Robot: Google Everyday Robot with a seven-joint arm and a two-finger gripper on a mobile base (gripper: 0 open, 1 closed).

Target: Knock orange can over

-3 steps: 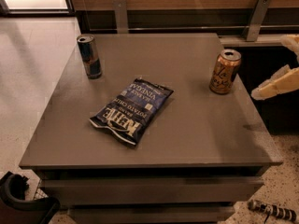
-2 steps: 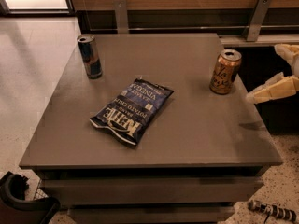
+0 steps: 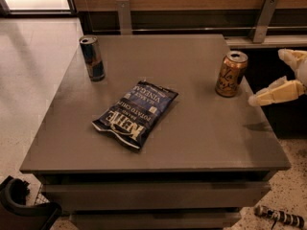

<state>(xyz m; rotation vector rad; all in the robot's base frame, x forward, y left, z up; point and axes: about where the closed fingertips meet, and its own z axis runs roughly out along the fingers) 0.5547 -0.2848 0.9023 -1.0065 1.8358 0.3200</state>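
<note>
The orange can (image 3: 230, 74) stands upright near the right edge of the grey table (image 3: 192, 133); it is gold-orange with dark cursive lettering and a silver top. My gripper (image 3: 267, 78) comes in from the right edge of the view, just right of the can and a little nearer. Its cream fingers (image 3: 276, 93) are spread apart and hold nothing. The lower fingertip is a short gap from the can and does not touch it.
A slim blue-and-silver can (image 3: 92, 58) stands upright at the table's back left. A dark blue chip bag (image 3: 136, 112) lies flat in the middle. A wooden wall with metal brackets (image 3: 263, 18) runs behind the table. A dark object (image 3: 24, 205) sits on the floor at front left.
My gripper has moved a little to the left and slightly down, closer to the orange can. The can, the bag and the slim can have not moved.
</note>
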